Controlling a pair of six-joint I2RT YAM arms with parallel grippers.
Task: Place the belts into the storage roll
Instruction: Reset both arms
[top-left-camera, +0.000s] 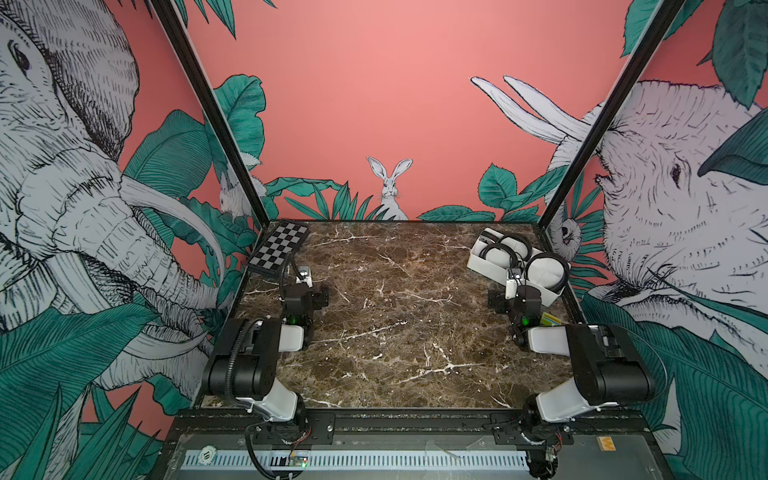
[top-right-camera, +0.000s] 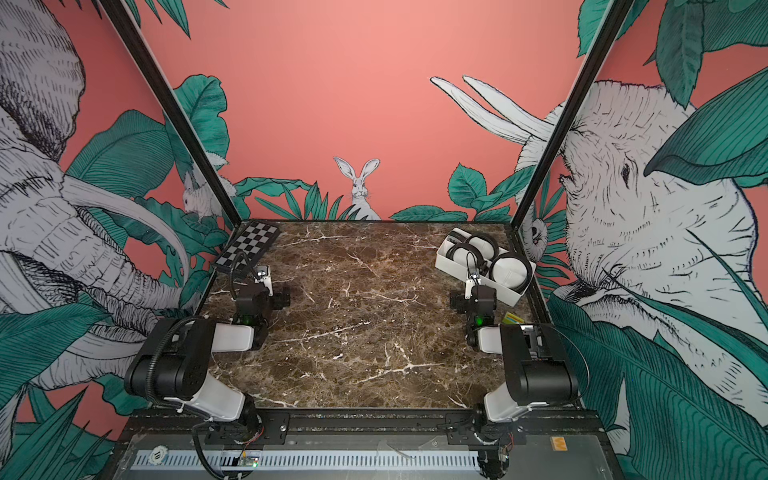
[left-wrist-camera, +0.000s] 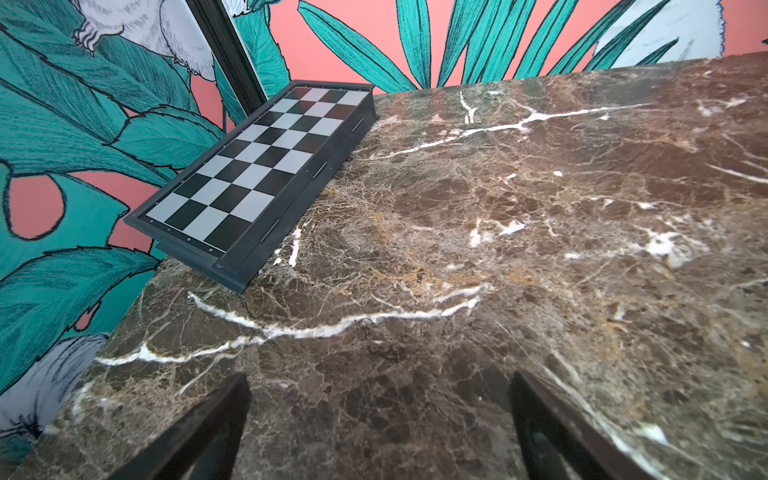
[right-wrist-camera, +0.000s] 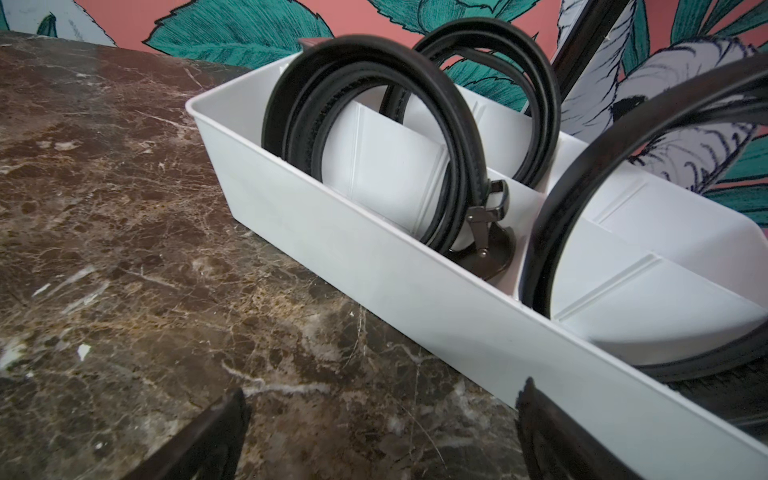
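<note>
The storage roll (top-left-camera: 484, 264) (top-right-camera: 453, 264) is a white divided box at the far right of the marble table. In the right wrist view its long wall (right-wrist-camera: 332, 241) runs across, with three coiled black belts standing in separate compartments. One belt (right-wrist-camera: 357, 45) shows its metal buckle (right-wrist-camera: 486, 216). A second belt (right-wrist-camera: 544, 83) stands behind it, and a third belt (right-wrist-camera: 552, 199) is nearest the camera. My right gripper (right-wrist-camera: 384, 395) (top-left-camera: 514, 274) is open just in front of the box, holding nothing. My left gripper (left-wrist-camera: 380, 386) (top-left-camera: 303, 274) is open over bare marble, empty.
A folded black-and-white checkerboard (top-left-camera: 280, 247) (left-wrist-camera: 257, 166) lies at the far left corner, partly over the table edge. A small yellow-green item (top-left-camera: 549, 320) lies by the right arm. Black frame posts (top-left-camera: 582, 174) rise at both far corners.
</note>
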